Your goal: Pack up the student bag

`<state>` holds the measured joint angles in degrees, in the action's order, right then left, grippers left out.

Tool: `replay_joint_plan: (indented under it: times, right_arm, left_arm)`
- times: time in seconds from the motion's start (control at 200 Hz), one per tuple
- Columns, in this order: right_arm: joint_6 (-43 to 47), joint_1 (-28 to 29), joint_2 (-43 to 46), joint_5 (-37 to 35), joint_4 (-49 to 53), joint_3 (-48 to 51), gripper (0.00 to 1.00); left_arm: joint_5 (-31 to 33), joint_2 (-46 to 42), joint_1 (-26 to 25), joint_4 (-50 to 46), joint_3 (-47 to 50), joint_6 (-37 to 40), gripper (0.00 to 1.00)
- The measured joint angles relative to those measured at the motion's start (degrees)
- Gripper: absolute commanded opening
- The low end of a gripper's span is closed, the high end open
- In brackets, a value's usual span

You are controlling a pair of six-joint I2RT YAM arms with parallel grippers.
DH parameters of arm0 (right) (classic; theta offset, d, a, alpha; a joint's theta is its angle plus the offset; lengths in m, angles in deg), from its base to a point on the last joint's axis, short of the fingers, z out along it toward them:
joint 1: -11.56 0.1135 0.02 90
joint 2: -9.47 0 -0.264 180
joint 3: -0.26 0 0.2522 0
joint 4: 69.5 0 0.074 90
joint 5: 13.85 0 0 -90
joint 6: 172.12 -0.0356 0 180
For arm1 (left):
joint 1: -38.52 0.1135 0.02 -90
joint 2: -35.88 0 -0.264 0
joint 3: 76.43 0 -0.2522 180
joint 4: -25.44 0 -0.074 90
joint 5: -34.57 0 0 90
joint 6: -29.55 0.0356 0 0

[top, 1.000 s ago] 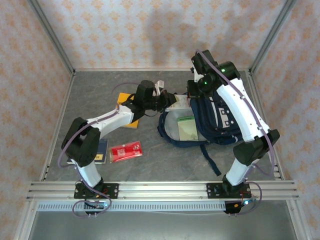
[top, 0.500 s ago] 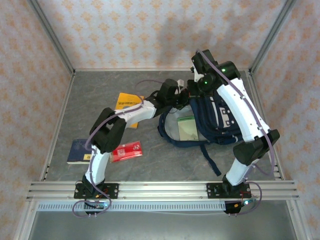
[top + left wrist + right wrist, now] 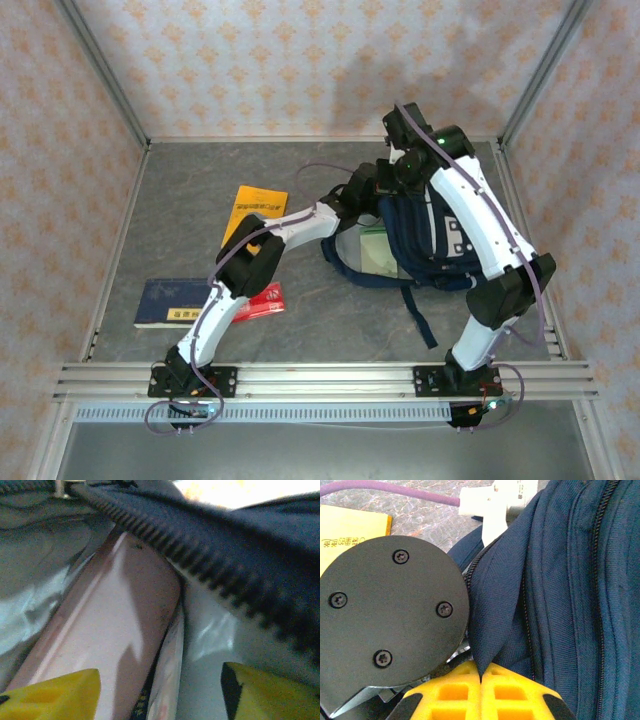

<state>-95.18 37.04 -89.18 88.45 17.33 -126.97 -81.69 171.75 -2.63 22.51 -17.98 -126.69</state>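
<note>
— What is hard to read here?
— The left fingers [image 3: 161, 700] sit inside the student bag [image 3: 425, 255], under its zip [image 3: 210, 570]; their two yellow fingertips [image 3: 50, 695] are cut off by the lower edge of the wrist view; they stand wide apart with nothing pinched between them; a glossy pinkish flat thing [image 3: 120, 625] lies ahead, too blurred to name.
— And the other side?
— The right fingers [image 3: 482, 685] are pressed together on a fold of the bag's navy fabric; a black round cover [image 3: 390, 620] on the left arm blocks the left half of that view.
— Where is the bag?
— Right of centre on the desk [image 3: 330, 330], its mouth facing left; a pale green flat item [image 3: 374, 243] shows inside, partly behind the left arm.
— Counts?
— One bag; two arms; a yellow book [image 3: 255, 208] left of centre, a blue book [image 3: 165, 303] at lower left; one red packet [image 3: 268, 300], half hidden under the left arm.
</note>
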Motion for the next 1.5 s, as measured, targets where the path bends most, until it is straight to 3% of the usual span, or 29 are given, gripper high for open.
replay_joint_plan:
  times: [0.155,0.41,0.711,0.766,0.961,1.031,1.161,1.341,1.501]
  right_arm:
    - [0.02,-1.05,0.59,2.05,-1.29,1.55,0.0]
    - [-0.33,-5.68,4.42,4.59,-5.64,5.53,0.0]
    - [-1.57,-5.99,5.16,5.11,-8.94,10.03,0.0]
    - [-2.03,-5.7,5.18,5.18,-10.08,11.58,0.04]
    - [-2.99,-3.28,5.18,3.48,-11.98,14.21,0.35]
    - [-2.69,-2.54,5.18,1.68,-12.28,14.21,0.42]
    - [-2.1,-0.83,5.16,-1.81,-12.35,14.1,0.45]
    - [0.81,4.68,5.14,-6.34,-12.33,12.66,0.42]
    - [1.57,10.08,5.2,-5.79,-13.09,13.86,0.4]
  left_arm:
    - [1.07,-5.57,0.26,-3.52,6.84,3.5,0.92]
    - [0.74,-19.28,2.34,-8.44,16.22,9.55,0.91]
    - [0.24,-33.18,8.02,-16.5,26.23,16.44,0.86]
    - [1.55,-35.91,9.16,-19.98,27.76,18.1,0.86]
    - [6.23,-44.81,14.47,-30.69,33.97,22.73,0.84]
    - [6.91,-46.84,17.2,-33.05,37.18,23.17,0.83]
    - [8.92,-48.04,20.98,-38.38,41.35,24.46,0.83]
    - [10.29,-51.87,20.9,-44.3,46.69,25.83,0.83]
    - [10.23,-59.89,20.9,-46.47,56.37,25.31,0.83]
